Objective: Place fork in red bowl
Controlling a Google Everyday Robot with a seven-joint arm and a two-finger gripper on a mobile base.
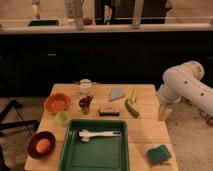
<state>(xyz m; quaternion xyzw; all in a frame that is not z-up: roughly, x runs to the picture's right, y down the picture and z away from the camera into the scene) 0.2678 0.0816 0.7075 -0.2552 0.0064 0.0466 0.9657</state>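
At centre left the shallow, round red bowl (56, 103) sits on the wooden tabletop (150, 131), its paler inside facing up, ready to receive. Lower centre, the white fork (100, 134), likely plastic, lies flat in the green tray (95, 159). At the right edge the gripper (163, 115) hangs beside the tabletop, jaws spread wide and holding nothing, already starting to move in.

No readable text, apparently.
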